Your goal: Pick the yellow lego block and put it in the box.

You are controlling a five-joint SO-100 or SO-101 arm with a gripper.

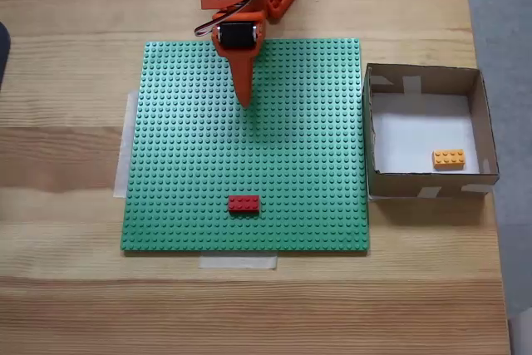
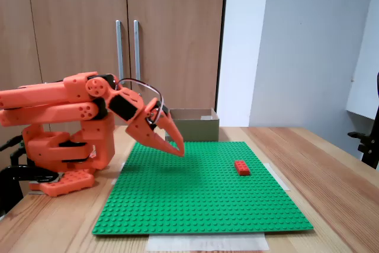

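Yellow lego block point(image 1: 448, 158) lies flat on the white floor of the box point(image 1: 369, 135), toward its near right corner in the top-down fixed view, so the placing looks done. The box sits on the wooden desk point(image 1: 66, 147), just to the right of the green baseplate point(image 1: 183, 172). The orange arm's jaws point(image 1: 244, 97) come to a closed point with nothing between them, hanging above the far middle of the baseplate; in the side-on fixed view the jaws point(image 2: 177, 149) tilt down, just clear of the studs. A red brick point(image 1: 243, 203) sits on the near part of the baseplate, well apart from the arm.

Little risk remains. If the arm dropped lower, the tip could scrape the studs and shift the taped baseplate. A sweep to the right could knock the light cardboard box and jolt the block.
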